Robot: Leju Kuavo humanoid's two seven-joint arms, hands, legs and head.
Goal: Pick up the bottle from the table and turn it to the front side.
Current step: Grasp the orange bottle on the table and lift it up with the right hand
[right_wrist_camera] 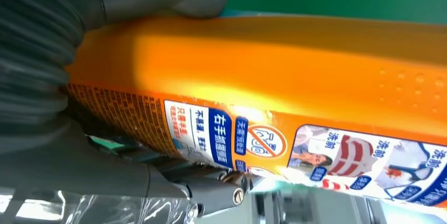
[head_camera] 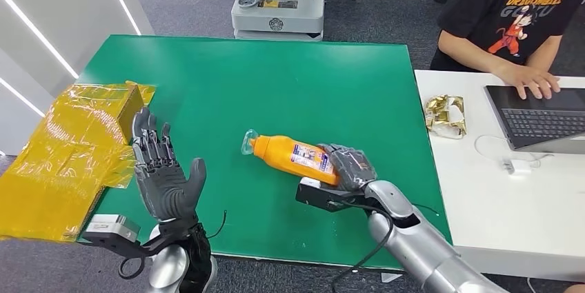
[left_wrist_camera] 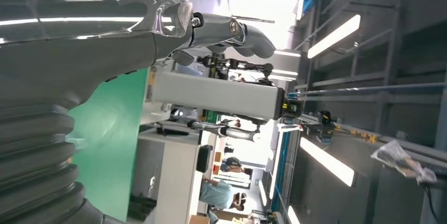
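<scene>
My right hand (head_camera: 348, 167) grips the base of the orange bottle (head_camera: 293, 154), which is held above the green table (head_camera: 227, 79); its long axis runs from my palm toward the cap, pointing left. My left hand (head_camera: 163, 172) is raised, spread, empty.

arms: silver | hands: dark grey (head_camera: 164, 177) | wrist cables: black

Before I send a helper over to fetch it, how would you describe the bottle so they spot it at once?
Above the green table, look toward its middle. An orange bottle is held in the air there, base end gripped by the right hand. Its clear cap and blue-white label set it apart from the yellow wrapped package.
</scene>
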